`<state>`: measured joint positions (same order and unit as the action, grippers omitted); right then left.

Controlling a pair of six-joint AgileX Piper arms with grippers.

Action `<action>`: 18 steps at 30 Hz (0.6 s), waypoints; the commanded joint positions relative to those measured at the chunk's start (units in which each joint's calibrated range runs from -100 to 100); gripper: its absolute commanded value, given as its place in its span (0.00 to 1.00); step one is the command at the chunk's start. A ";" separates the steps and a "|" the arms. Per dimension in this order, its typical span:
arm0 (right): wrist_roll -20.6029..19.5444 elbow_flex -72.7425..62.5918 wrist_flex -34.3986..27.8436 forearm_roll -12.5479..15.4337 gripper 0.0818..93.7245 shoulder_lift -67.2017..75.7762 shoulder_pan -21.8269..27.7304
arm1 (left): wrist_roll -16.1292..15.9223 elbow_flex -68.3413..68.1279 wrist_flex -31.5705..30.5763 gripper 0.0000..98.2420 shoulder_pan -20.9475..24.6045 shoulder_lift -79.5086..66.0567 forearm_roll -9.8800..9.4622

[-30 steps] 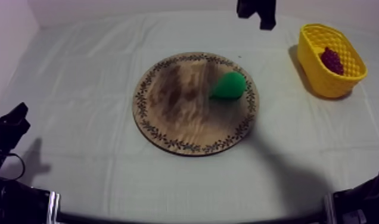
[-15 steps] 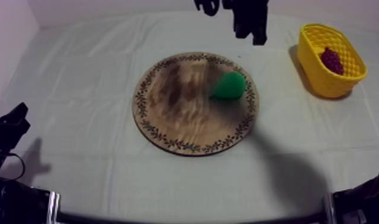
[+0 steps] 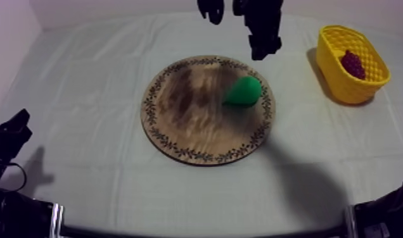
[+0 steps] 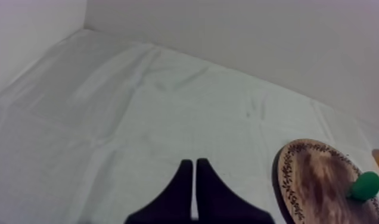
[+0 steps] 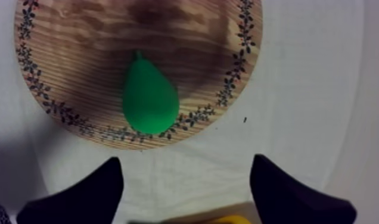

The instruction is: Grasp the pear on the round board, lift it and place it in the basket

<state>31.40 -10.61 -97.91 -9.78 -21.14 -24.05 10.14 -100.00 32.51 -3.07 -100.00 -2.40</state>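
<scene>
Closest to me, my left tool (image 4: 195, 174) sits low at the near left edge of the desk (image 3: 83, 95). Its two black fingers are pressed together into a narrow wedge with nothing between them, and they point out over bare grey-white cloth. From its wrist view the round wooden board (image 3: 185, 107) lies well apart from it, off toward the right side of the desk. The board sits about mid-desk, with a ring of small leaf patterns running round its rim. The pear (image 3: 244, 91) is on the board, which puts the task's fruit on the wood and not in the basket. It is green and lies on its side on the right part of the board. Its broad end sits over the patterned rim and its narrow end points in toward the board's middle. Past the board's far edge hangs my right tool (image 5: 186, 159), above the cloth between the board and the back wall. Its fingers are spread wide and hold nothing, and the pear lies just beyond the gap between them. Farthest off, at the right of the desk and apart from the board, stands the yellow basket (image 3: 334, 79), with a dark purple bunch of grapes (image 3: 352, 63) lying inside it.
</scene>
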 commanded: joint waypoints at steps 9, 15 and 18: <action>1.10 2.38 1.20 1.85 0.73 -2.40 1.06 | -0.01 0.00 -0.01 0.00 -0.01 0.00 -0.02; 1.80 5.79 2.89 2.79 0.72 -4.62 1.05 | -0.01 0.00 -0.01 0.00 -0.01 0.00 -0.02; 2.01 6.97 3.90 3.00 0.71 -6.01 0.91 | -0.01 0.00 -0.01 0.00 -0.01 0.00 -0.02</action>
<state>33.38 -3.89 -94.03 -6.89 -26.72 -23.09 10.14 -100.00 32.51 -3.07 -100.00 -2.40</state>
